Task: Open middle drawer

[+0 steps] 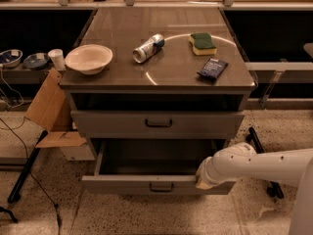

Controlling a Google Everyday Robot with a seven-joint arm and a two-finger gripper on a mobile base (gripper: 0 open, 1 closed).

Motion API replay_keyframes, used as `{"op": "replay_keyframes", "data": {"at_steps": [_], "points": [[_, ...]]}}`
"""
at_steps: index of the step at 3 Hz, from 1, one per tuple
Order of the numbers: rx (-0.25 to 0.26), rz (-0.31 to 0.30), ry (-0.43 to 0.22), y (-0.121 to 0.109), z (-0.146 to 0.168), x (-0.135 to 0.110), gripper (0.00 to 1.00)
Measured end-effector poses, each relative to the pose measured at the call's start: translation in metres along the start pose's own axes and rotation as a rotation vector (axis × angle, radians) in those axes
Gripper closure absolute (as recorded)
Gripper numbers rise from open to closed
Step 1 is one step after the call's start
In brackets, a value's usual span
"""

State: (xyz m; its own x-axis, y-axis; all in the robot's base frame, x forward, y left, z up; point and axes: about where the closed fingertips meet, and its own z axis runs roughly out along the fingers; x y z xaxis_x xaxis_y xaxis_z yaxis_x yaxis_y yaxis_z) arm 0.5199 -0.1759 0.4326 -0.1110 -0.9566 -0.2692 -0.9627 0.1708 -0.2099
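The middle drawer (122, 184) is grey metal and stands pulled out of the cabinet, so its deep empty tray shows. Its small dark bar handle (161, 187) sits centred on the front panel. My gripper (202, 180), at the end of the white arm (254, 165) coming from the right, rests on the top edge of the drawer's front panel, right of the handle. The drawer above (157, 124) is closed. What lies below the open drawer is hidden.
On the cabinet top (161, 72) lie a white bowl (89, 58), a tipped can (148, 48), a green sponge (202, 42) and a dark packet (212, 68). A cardboard box (51, 114) and a black pole (27, 168) stand at the left. Cables run over the floor.
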Motion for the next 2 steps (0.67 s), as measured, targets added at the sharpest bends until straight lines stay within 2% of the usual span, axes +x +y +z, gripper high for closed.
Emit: {"op": "replay_keyframes", "data": {"at_steps": [2], "points": [[0.007,0.004,-0.006,-0.0074,0.0003,-0.0008,1.00]]}}
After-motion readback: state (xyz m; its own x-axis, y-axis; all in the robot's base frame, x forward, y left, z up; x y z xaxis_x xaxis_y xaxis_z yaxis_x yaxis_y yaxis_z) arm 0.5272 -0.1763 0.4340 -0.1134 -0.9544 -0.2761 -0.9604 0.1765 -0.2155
